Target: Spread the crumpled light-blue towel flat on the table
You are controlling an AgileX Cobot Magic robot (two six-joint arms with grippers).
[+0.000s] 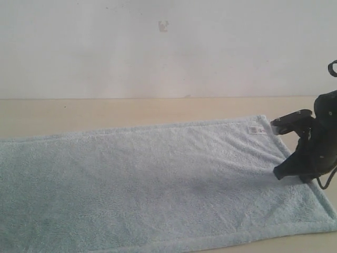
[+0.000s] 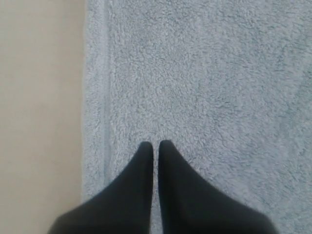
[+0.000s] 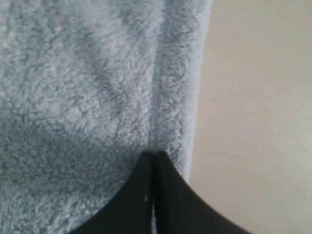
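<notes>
The light-blue towel [image 1: 158, 179] lies spread out flat over the beige table [image 1: 105, 113], its white label [image 1: 256, 129] at the far right corner. My right gripper [image 1: 276, 174] is down on the towel's right edge. In the right wrist view its tips [image 3: 155, 153] are shut, pressed into the hem of the towel [image 3: 83, 83] where the cloth puckers slightly. In the left wrist view my left gripper [image 2: 156, 144] is shut with only a thin slit between its fingers, just above the towel [image 2: 204, 73] beside its hemmed edge. The exterior view does not show the left gripper.
A white wall [image 1: 158, 47] rises behind the table's far edge. Bare table [image 2: 39, 97] runs along the towel's left hem, and more of it [image 3: 258, 97] lies beyond the right hem. The towel's near edge reaches almost to the frame's bottom.
</notes>
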